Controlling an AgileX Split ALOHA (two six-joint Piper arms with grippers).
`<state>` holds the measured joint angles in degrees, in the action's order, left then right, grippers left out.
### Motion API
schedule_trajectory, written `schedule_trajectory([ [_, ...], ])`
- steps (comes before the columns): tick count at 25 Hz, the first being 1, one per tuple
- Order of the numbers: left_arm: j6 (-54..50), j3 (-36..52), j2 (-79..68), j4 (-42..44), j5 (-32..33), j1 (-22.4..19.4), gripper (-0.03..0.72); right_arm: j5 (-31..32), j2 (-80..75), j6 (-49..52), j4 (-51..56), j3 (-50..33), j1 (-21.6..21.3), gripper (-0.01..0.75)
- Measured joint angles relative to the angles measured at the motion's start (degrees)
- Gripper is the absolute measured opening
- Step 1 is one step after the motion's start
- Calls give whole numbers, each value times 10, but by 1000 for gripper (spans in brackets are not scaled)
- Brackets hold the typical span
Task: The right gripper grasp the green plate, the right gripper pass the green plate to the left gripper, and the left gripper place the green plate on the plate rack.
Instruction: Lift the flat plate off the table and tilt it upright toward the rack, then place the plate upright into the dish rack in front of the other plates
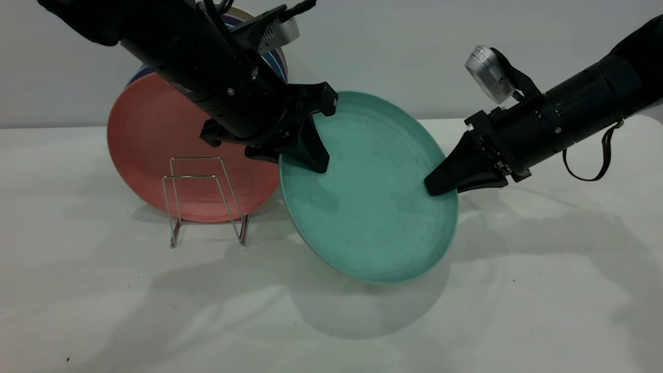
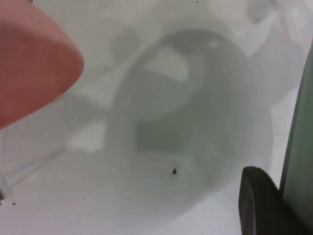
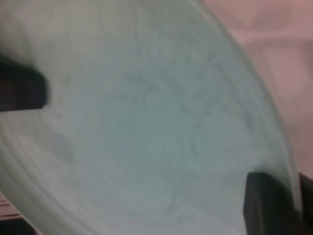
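Note:
The green plate (image 1: 368, 197) hangs tilted in the air above the table, held between both arms. My left gripper (image 1: 300, 160) is shut on its upper left rim, with one finger (image 1: 312, 150) across the plate's face. In the left wrist view that finger (image 2: 259, 205) lies against the plate's edge (image 2: 301, 137). My right gripper (image 1: 432, 189) is shut on the right rim. In the right wrist view the plate (image 3: 146, 122) fills the frame, with the rim between my right gripper's (image 3: 293, 205) two fingers. The wire plate rack (image 1: 204, 202) stands on the table to the plate's left.
A salmon-pink plate (image 1: 150, 134) stands upright in the rack and also shows in the left wrist view (image 2: 29, 63). Dark blue plates (image 1: 135, 76) stand behind it, mostly hidden by the left arm. The white table (image 1: 518, 285) stretches in front and to the right.

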<state>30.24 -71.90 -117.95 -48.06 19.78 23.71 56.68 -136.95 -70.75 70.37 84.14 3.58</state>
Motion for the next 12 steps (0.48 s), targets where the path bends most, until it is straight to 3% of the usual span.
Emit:
schedule_trajectory([
  [3,0,0,1,-1,-1,0,117,3,5,1,4,0,0,200],
  [9,32,0,31,15,4,-13,117,35,86,9,17,0,-31,583],
  [12,70,0,60,26,40,-42,117,75,151,24,18,0,-66,681],
])
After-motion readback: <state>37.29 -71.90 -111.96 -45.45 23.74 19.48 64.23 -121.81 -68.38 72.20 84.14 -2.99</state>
